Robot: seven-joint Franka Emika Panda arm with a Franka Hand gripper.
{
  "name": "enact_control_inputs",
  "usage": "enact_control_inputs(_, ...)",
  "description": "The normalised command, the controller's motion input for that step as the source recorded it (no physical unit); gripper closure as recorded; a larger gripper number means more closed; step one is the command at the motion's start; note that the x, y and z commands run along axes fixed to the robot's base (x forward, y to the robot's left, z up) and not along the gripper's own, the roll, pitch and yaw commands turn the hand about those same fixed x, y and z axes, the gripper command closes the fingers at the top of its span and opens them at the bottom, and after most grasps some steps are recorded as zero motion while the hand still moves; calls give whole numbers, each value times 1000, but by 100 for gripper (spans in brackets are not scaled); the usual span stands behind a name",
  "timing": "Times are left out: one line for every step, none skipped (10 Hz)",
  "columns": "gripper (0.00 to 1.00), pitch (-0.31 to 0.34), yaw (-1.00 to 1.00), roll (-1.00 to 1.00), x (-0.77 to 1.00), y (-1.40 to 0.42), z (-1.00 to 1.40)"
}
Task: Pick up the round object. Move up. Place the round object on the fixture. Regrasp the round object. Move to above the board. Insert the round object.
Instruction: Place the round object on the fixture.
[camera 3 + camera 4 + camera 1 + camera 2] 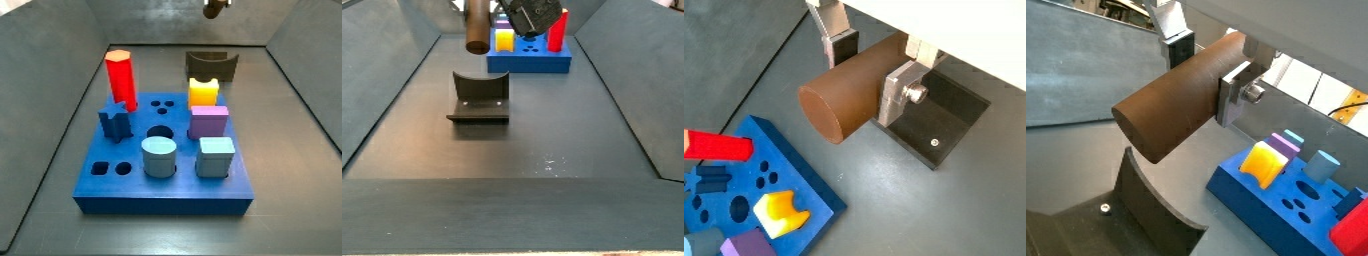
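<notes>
dark grey matte flooring, walled on its sides, carried the dark l-shaped fixture [478,98] with the thick blue board [163,150] beyond it. the gripper [871,62] hung above the fixture, its silver fingers [898,88] clamped on the plain brown cylinder peg [847,94], well clear of the notch. a misaligned descent could roll the peg off the fixture. relative to the fixture, the board held the nearest yellow arch block [203,91] and, farther off, a red hexagonal peg [119,78]; several round holes [159,132] stood empty.

Gripper [871,68]: two flat silver plate fingers [898,92] with dark pads, one plate carrying a round silver screw head. Black, angular gripper body [531,17] visible in a side view.
</notes>
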Motion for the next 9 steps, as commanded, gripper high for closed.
enact_control_inputs(100, 122, -9, -1000, 126, 137, -1000)
enact_control_inputs(100, 143, -26, -1000, 130, 139, -1000)
enact_control_inputs(100, 212, -58, -1000, 145, 134, -1000)
enact_control_inputs(100, 254, -109, -1000, 153, 138, -1000)
enact_control_inputs(100, 274, -168, -1000, 160, 143, -1000)
enact_control_inputs(100, 264, -148, -892, 166, 143, -1000)
enact_control_inputs(100, 203, -173, -639, 179, 141, -1000)
enact_control_inputs(100, 155, -195, -494, 176, 133, -944)
enact_control_inputs(100, 88, -209, -369, 137, 99, -700)
